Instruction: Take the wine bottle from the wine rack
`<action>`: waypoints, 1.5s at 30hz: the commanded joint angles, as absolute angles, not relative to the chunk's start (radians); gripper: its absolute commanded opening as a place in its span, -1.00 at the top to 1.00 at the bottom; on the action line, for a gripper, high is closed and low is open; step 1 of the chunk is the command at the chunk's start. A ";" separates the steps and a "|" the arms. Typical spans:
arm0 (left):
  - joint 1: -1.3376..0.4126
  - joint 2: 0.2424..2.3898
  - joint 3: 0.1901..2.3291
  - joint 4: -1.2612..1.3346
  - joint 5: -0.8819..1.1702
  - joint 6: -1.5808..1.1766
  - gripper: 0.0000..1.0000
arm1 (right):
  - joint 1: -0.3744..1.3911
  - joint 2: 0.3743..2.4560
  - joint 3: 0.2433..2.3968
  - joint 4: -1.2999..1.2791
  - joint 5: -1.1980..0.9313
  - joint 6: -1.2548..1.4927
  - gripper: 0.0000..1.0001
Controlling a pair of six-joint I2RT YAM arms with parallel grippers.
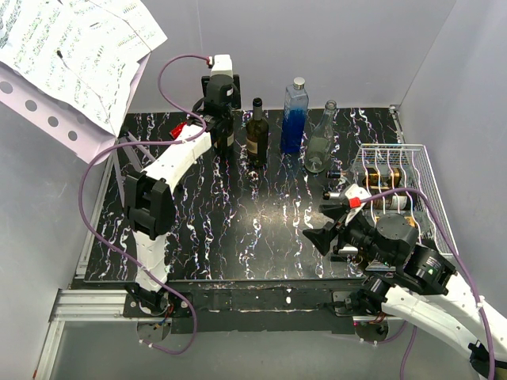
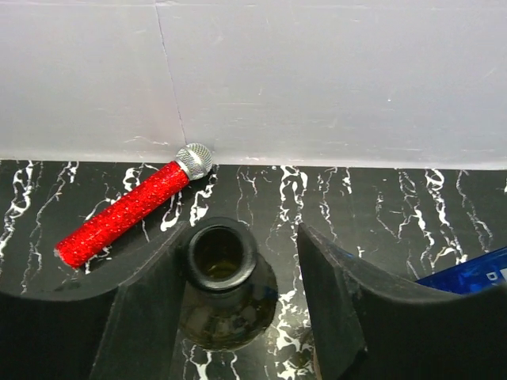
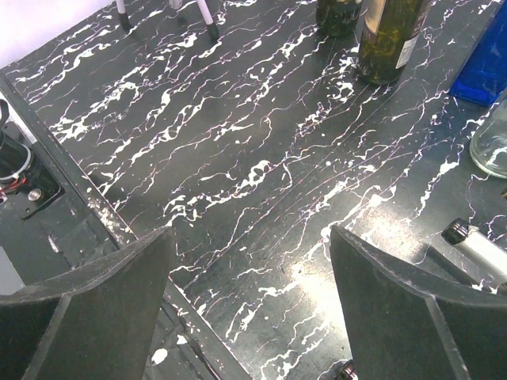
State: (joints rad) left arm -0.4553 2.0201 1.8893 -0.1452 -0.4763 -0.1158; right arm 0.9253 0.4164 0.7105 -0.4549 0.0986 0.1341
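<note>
Black marbled tabletop runs under the whole scene. At the far left, printed sheet music hangs over the table's back corner. Just right of it, a red glitter microphone lies on the table against the rear wall.

The left gripper reaches to the back of the table and straddles the neck of a dark wine bottle that stands upright, its open mouth facing the wrist camera. Its jaws are parted: the left finger sits at the neck, and whether it touches cannot be told, while the right finger stands clear with a strip of table showing between.

To the right along the back stand a labelled olive-green wine bottle, a blue glass bottle with a silver cap, then a clear glass bottle.

Nearer the front edge, the right gripper hovers over bare tabletop with its jaws spread wide and nothing between them.

The wine rack sits at the right edge of the table. Wine bottles lie on their sides in it, and several capped necks poke out past its left side, near the right gripper.
</note>
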 commanded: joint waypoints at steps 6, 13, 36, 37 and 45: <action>-0.454 1.922 1.945 -0.158 -0.436 -0.100 -0.46 | 0.930 0.417 0.715 -0.434 0.100 0.137 -0.76; -0.456 1.826 1.945 -0.183 -0.172 -0.127 -0.96 | 0.930 0.445 0.724 -0.423 0.181 0.164 -0.85; -0.511 1.123 1.377 -0.264 0.400 -0.193 -0.96 | 0.927 0.761 0.954 -0.526 0.394 -0.302 -0.86; -0.514 1.073 1.288 -0.259 0.431 -0.198 -0.96 | 0.922 0.793 0.963 -0.537 0.426 -0.330 -0.85; -0.520 0.729 0.836 -0.252 0.482 -0.216 -0.96 | 0.844 0.975 1.000 -0.670 0.329 -0.544 -0.72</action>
State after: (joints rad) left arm -0.5163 0.8406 0.9630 -0.2375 0.4416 -0.2031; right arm 0.8780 0.9325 0.9634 -0.5766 0.3695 -0.3592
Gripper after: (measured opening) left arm 0.981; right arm 0.868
